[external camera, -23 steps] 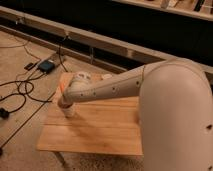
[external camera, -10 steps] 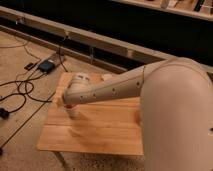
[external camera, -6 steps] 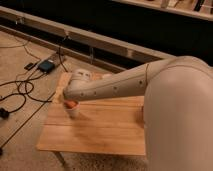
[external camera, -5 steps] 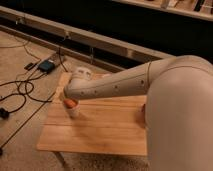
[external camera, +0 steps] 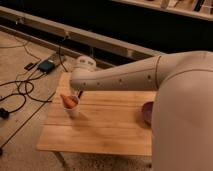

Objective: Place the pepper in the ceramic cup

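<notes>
Half the pepper [external camera: 68,100] juts from the ceramic cup [external camera: 72,109]; jaws [external camera: 76,93] above, grip indiscernible.

End effector [external camera: 75,93] above pepper [external camera: 68,100] in ceramic cup [external camera: 72,108].

This is looking like a lab or workshop: a small wooden table [external camera: 100,125] is standing on a speckled hard floor [external camera: 20,65], black cables [external camera: 20,92] are trailing across it to a dark box [external camera: 47,65], and a metal rail [external camera: 95,40] is running along the dark wall. The gripper [external camera: 76,92] is hanging over the table's left end.
</notes>
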Robot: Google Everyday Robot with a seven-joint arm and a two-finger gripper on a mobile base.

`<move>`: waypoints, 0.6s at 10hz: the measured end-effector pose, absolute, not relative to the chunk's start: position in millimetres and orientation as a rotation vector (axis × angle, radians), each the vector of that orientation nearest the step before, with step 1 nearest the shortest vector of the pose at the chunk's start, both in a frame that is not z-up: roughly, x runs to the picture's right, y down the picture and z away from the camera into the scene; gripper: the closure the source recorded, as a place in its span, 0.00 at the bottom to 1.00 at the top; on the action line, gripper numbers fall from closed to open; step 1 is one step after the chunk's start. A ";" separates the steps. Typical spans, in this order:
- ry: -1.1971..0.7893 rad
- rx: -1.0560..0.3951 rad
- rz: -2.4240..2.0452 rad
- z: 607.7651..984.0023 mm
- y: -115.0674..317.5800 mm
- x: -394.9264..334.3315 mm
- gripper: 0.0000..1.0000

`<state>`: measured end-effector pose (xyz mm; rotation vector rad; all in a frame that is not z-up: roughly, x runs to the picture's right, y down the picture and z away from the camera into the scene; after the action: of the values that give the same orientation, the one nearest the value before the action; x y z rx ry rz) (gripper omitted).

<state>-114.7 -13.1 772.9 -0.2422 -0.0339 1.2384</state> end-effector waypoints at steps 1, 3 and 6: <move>0.058 -0.228 1.269 776.5 -13.2 -95.2 0.31; 0.168 -0.243 1.293 781.3 -6.2 -80.1 0.31; 0.357 -0.294 1.345 789.1 -2.9 -64.9 0.31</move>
<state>-64.9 -2.9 789.1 -0.2938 0.3572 1.3450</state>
